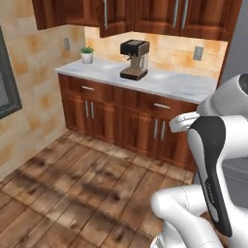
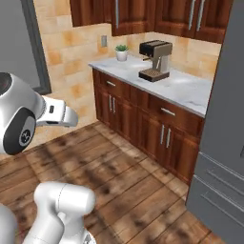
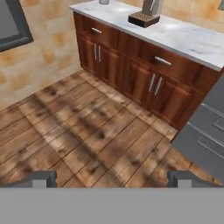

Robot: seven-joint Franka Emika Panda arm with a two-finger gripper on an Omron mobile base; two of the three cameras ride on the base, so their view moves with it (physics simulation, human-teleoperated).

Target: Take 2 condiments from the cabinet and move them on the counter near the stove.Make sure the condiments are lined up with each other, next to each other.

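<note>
Spread wide and empty, the gripper hangs over wood floor, facing the white-grey marbled counter.

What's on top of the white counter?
On the counter stand a brown coffee machine and a small green plant in a white pot, near the corner. The left wall cabinet above is open, but what is inside it cannot be seen.

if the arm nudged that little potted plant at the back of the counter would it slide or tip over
Probably slide at first: the potted plant sits in a squat white pot, wide for its height, on the smooth marbled counter. A push high up at the leaves might tip it, since the pot narrows toward its base. It looks small and likely light, so even a gentle nudge could move it.
</note>
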